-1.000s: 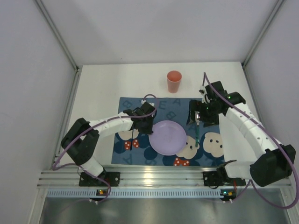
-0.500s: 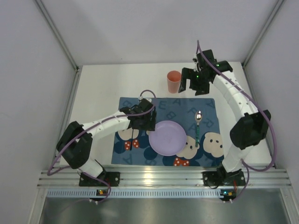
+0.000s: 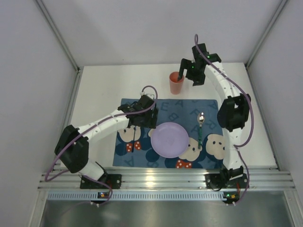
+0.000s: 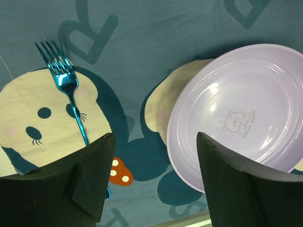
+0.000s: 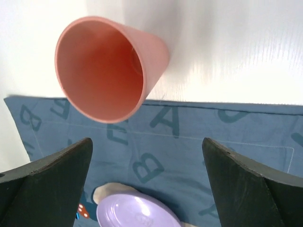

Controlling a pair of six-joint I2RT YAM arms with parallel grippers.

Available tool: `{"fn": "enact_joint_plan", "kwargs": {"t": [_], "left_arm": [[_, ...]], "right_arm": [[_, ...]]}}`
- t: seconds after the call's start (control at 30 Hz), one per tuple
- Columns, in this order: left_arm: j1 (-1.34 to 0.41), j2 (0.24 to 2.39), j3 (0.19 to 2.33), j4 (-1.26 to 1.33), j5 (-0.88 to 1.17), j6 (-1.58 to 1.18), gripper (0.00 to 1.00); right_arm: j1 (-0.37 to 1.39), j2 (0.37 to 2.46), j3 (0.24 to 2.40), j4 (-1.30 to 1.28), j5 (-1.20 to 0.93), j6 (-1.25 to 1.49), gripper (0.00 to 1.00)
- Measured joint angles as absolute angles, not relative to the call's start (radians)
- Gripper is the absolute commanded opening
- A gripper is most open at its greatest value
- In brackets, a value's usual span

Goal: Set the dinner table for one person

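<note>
Top external: your flat white table point(image 3: 99, 94) carries a blue cloth mat point(image 3: 215, 111) mid-surface. On the mat sit a round glossy lilac plate point(image 3: 170, 139), a metallic blue fork point(image 4: 71, 94) to its left and a spoon point(image 3: 200, 128) to its right. Left hand point(image 4: 155, 137) is spread, empty, over the gap between fork and plate. Right hand point(image 5: 147, 142) is wide, empty, near the tapered pink cup point(image 5: 109, 71), which stands on bare table past the mat's far edge.

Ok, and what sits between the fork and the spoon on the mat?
The purple plate, centred on the blue mat; the top view shows fork, plate and spoon in a row.
</note>
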State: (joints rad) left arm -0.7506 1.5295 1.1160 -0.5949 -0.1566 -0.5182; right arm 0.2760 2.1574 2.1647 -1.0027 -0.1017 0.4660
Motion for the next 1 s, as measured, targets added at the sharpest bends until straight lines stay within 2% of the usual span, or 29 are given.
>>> {"fn": "enact_joint_plan", "kwargs": {"t": [0.2,0.3,0.4,0.43,0.53,0.6,0.63,0.7,0.73,1.0], "left_arm": [[-0.702,1.532,1.117,-0.599,-0.139,-0.481,0.74],[-0.671,1.545,1.123,-0.599,-0.123,-0.466,0.73],[-0.645,1.559,1.127,-0.598,-0.111,-0.452,0.73],[-0.638,1.560,1.126,-0.598,-0.109,-0.448,0.73],[-0.614,1.560,1.126,-0.596,-0.097,-0.440,0.73],[-0.597,1.560,1.123,-0.591,-0.089,-0.437,0.73],[-0.586,1.560,1.121,-0.590,-0.086,-0.435,0.73],[-0.566,1.560,1.116,-0.587,-0.076,-0.434,0.72],[-0.558,1.560,1.116,-0.587,-0.070,-0.433,0.72],[-0.537,1.560,1.116,-0.582,-0.034,-0.424,0.72]], "right_arm": [[0.273,2.238,2.229,-0.959,-0.080,0.500,0.98],[0.272,2.270,2.249,-0.942,-0.072,0.511,0.93],[0.272,2.296,2.260,-0.927,-0.055,0.522,0.74],[0.272,2.303,2.260,-0.924,-0.049,0.523,0.59],[0.272,2.326,2.271,-0.921,-0.035,0.528,0.33],[0.272,2.342,2.282,-0.914,-0.030,0.529,0.24],[0.272,2.348,2.287,-0.913,-0.026,0.531,0.13],[0.272,2.353,2.288,-0.913,-0.017,0.532,0.03],[0.272,2.353,2.288,-0.912,-0.010,0.534,0.00],[0.272,2.322,2.284,-0.904,0.040,0.516,0.00]]}}
